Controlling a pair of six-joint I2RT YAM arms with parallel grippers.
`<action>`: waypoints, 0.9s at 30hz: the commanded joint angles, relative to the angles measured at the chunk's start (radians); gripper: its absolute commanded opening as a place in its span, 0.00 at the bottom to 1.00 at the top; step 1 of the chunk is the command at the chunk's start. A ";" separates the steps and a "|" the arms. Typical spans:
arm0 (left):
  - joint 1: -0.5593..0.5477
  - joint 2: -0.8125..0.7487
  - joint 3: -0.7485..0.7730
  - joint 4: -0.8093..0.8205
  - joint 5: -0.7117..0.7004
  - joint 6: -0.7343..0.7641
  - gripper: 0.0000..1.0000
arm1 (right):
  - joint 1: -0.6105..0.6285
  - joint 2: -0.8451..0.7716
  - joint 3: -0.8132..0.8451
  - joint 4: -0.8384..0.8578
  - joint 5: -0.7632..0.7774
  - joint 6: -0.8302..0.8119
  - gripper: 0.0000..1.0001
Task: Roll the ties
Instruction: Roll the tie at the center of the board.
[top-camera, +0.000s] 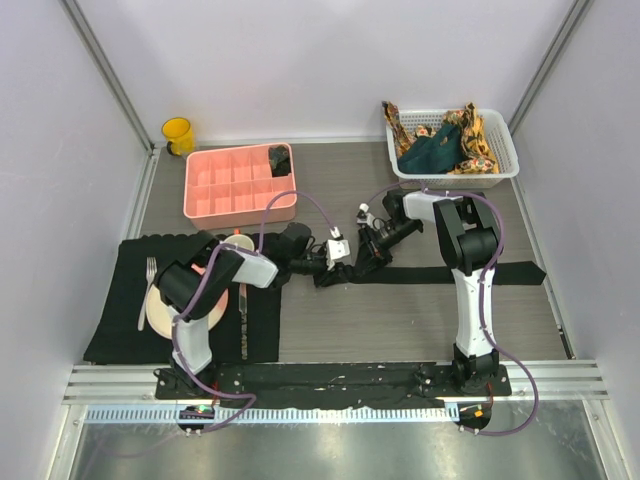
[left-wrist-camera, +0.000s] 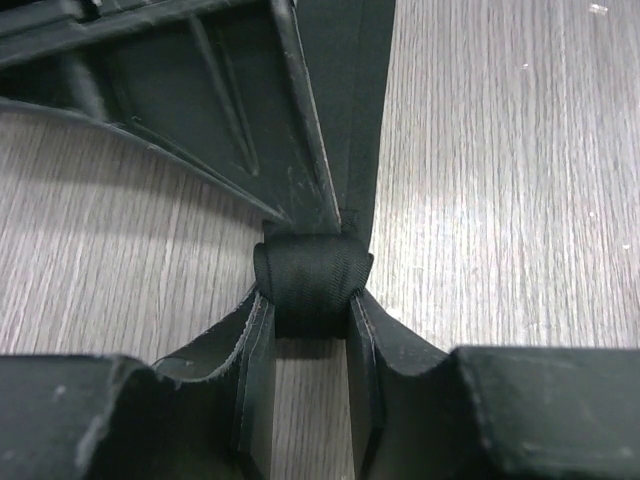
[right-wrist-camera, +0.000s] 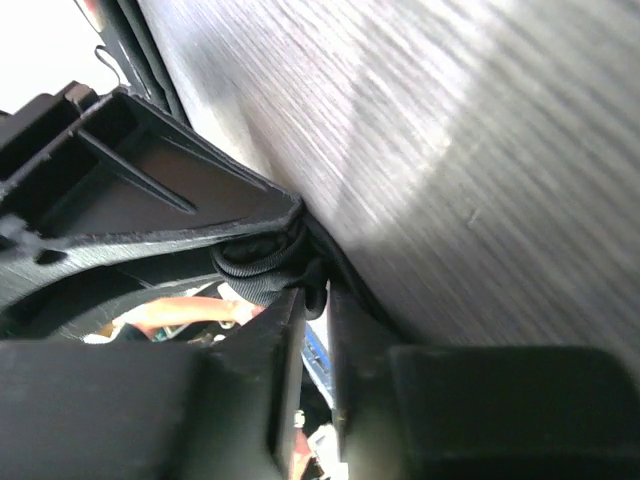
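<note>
Left tool (left-wrist-camera: 312, 310): clamped on the small rolled end of the black tie (left-wrist-camera: 313, 275), mid-worktop (top-camera: 400, 320).
Right tool (right-wrist-camera: 315, 300): facing, just beyond the roll, nearly together; grip not tellable.
Unrolled length: flat, long axis toward 3 o'clock.
Spare ties (top-camera: 445, 150): in basket (top-camera: 505, 172), 1 o'clock.

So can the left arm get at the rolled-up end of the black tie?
Probably yes: the left gripper sits right at the roll of the black tie, jaws on either side, the roll between them.

Pinching the rolled end of the black tie (top-camera: 420, 275) with the left gripper (left-wrist-camera: 312, 305); facing it tip to tip with the narrowly parted right gripper (right-wrist-camera: 315, 290).
</note>
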 joint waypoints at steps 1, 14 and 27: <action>-0.015 -0.052 0.023 -0.350 -0.136 0.081 0.16 | -0.002 -0.053 0.044 -0.012 0.153 -0.013 0.34; -0.082 -0.045 0.137 -0.644 -0.319 0.104 0.15 | 0.016 -0.130 0.020 -0.027 -0.024 0.040 0.45; -0.098 -0.003 0.203 -0.710 -0.356 0.083 0.17 | 0.047 -0.054 0.011 -0.029 0.146 0.048 0.08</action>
